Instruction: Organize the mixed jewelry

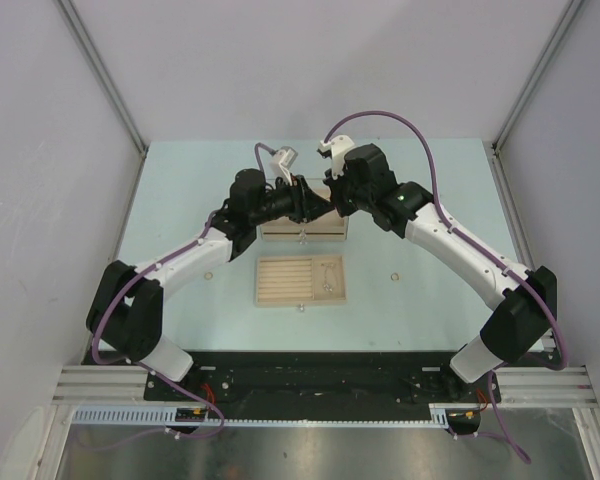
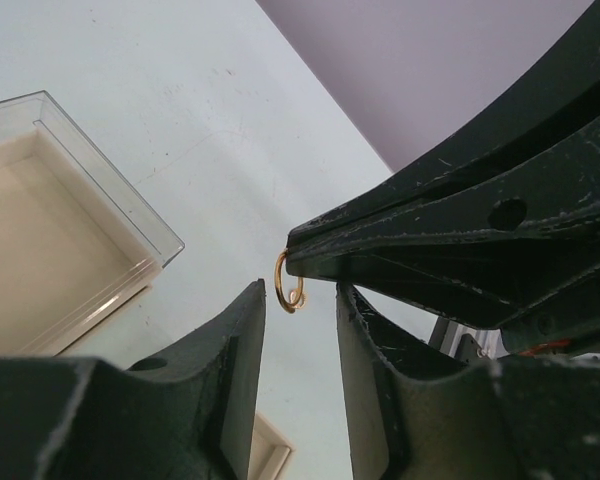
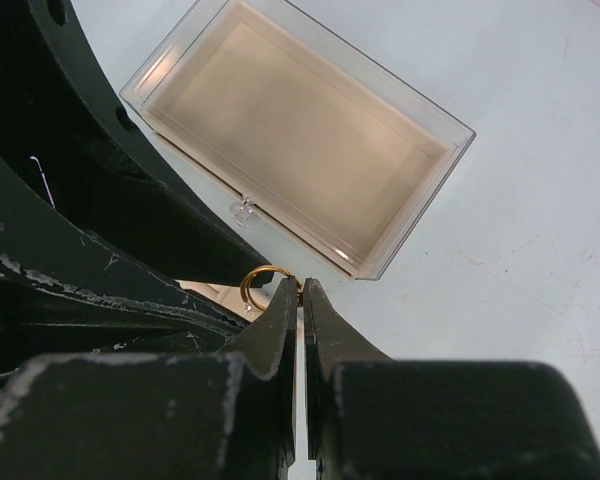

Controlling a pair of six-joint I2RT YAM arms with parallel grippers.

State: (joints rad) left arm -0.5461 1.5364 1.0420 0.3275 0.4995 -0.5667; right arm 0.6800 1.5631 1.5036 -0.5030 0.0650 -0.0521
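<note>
One ring (image 2: 290, 283) pinched edge-on by right claw (image 3: 302, 292) | left claw (image 2: 300, 298) open, flanking it | risk: thin hold slips at handover, ring drops outside box (image 3: 450, 135) at 12 o'clock, right wrist view

The top external camera looks steeply down from high above the near edge, taking in the whole table (image 1: 180, 200). Both wrist cameras hang very close over the table's middle, angled toward each other, sharing the gold ring (image 2: 289, 283) and the clear box (image 3: 430, 200).
</note>
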